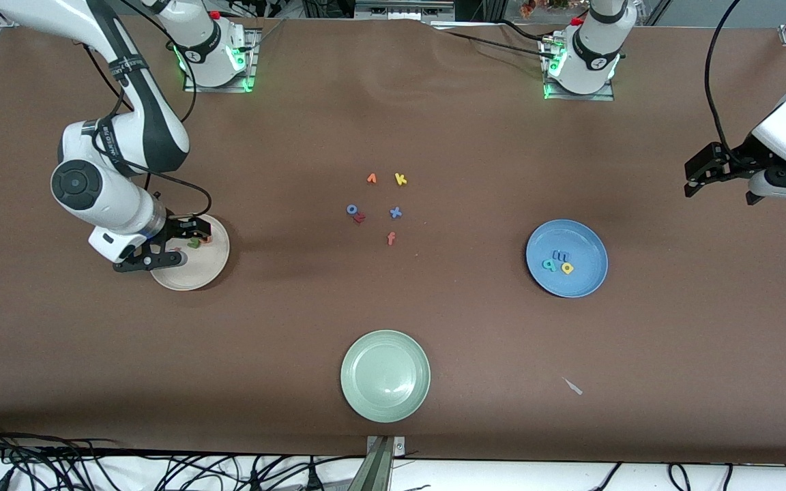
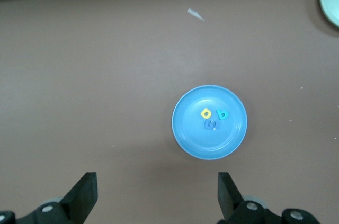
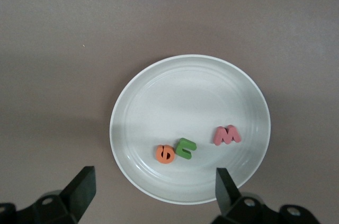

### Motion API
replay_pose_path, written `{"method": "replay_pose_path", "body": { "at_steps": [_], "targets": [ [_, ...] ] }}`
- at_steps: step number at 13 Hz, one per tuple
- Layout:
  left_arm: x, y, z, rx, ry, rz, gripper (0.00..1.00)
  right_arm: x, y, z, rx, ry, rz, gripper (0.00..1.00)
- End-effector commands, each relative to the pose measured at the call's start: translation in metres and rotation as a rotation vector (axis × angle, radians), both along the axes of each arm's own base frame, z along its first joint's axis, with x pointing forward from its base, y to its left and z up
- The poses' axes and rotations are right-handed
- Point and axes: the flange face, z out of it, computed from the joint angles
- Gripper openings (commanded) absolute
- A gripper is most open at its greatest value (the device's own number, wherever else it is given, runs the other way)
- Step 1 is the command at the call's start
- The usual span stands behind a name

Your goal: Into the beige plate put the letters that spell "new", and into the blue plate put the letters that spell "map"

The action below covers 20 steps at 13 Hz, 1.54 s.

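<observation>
The beige plate (image 1: 196, 271) (image 3: 159, 91) lies toward the right arm's end of the table. In it are the orange e (image 3: 166, 153), the green n (image 3: 186, 148) and the pinkish-red w (image 3: 228, 135). My right gripper (image 1: 188, 244) (image 3: 153, 179) hangs open just over the plate's edge and holds nothing. The blue plate (image 1: 584, 239) (image 2: 188, 128) holds the blue m (image 1: 561, 256) (image 2: 212, 124), the yellow a (image 1: 567, 268) (image 2: 205, 113) and the teal p (image 1: 550, 265) (image 2: 223, 114). My left gripper (image 1: 692, 179) (image 2: 157, 181) is open and empty, high over bare table at the left arm's end.
Loose letters lie mid-table: an orange v (image 1: 371, 179), a yellow k (image 1: 400, 179), a blue o (image 1: 352, 209) touching a red letter (image 1: 359, 217), a blue x (image 1: 396, 213) and an orange f (image 1: 391, 238). A pale green plate (image 1: 385, 375) sits nearest the front camera.
</observation>
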Motion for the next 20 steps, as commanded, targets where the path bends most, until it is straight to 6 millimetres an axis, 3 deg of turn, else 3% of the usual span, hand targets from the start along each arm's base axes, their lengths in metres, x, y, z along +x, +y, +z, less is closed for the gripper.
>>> {"method": "replay_pose_path", "body": {
  "at_steps": [1, 5, 8, 10, 13, 14, 17, 20],
  "targets": [
    [-0.004, -0.005, 0.003, 0.003, 0.011, -0.017, 1.0, 0.0, -0.001, 0.004, 0.005, 0.009, -0.013, 1.0],
    [-0.008, -0.009, 0.004, 0.003, 0.036, -0.022, 1.0, 0.005, 0.009, 0.01, 0.009, -0.008, 0.003, 1.0],
    [-0.008, -0.009, 0.003, 0.003, 0.039, -0.022, 1.0, 0.018, 0.011, 0.036, 0.006, -0.022, 0.001, 1.0],
    [-0.008, -0.009, 0.003, 0.003, 0.039, -0.022, 1.0, 0.035, 0.007, 0.08, -0.004, -0.019, -0.014, 1.0],
    [-0.008, -0.008, 0.003, 0.001, 0.04, -0.022, 1.0, 0.05, -0.005, 0.18, 0.012, 0.036, -0.066, 1.0],
    [-0.008, -0.009, 0.003, 0.001, 0.039, -0.025, 1.0, 0.049, -0.012, 0.203, 0.025, 0.05, -0.074, 1.0],
    [-0.008, -0.01, 0.003, 0.001, 0.039, -0.028, 1.0, 0.038, -0.026, 0.251, 0.019, 0.073, -0.103, 1.0],
    [-0.008, -0.012, 0.004, 0.001, 0.039, -0.031, 1.0, 0.028, -0.025, 0.277, 0.006, 0.044, -0.098, 1.0]
  ]
}}
